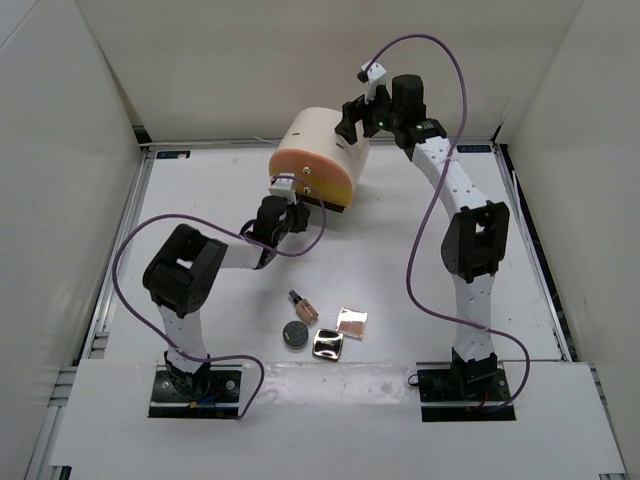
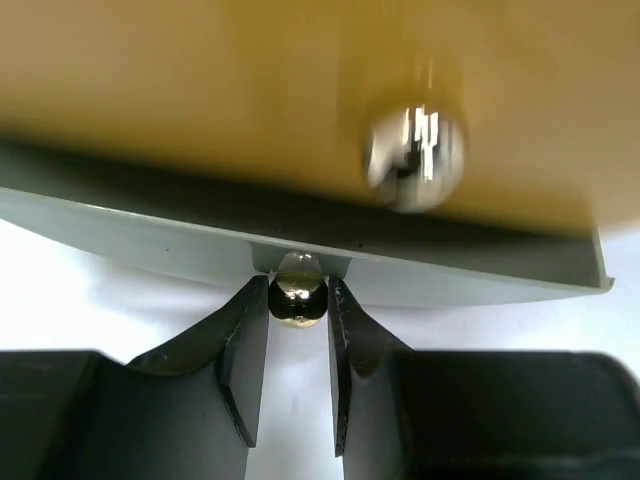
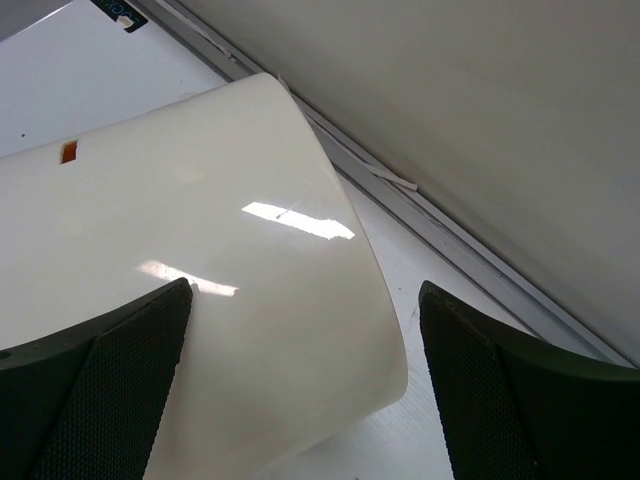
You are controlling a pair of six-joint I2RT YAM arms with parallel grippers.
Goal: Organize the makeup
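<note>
Left tool (image 2: 298, 312) narrow on the lower knob (image 2: 297, 296) of the cream cylinder (image 1: 315, 140), pull line toward the near edge of the surface (image 1: 380, 240), makeup (image 1: 294, 334) loose there; right tool (image 3: 305, 290) wide over that cylinder.

Left arm (image 1: 185, 270): elbow folded, forearm reaching to the cream cylinder (image 1: 315, 150), front face. Left gripper (image 1: 292, 203) is pinched on the small knob (image 2: 297, 300) low on that face. Right arm (image 1: 475, 240): extended tall, wrist bent over the cylinder's far end. Right gripper (image 3: 305, 290) has its jaws wide over the top.
</note>
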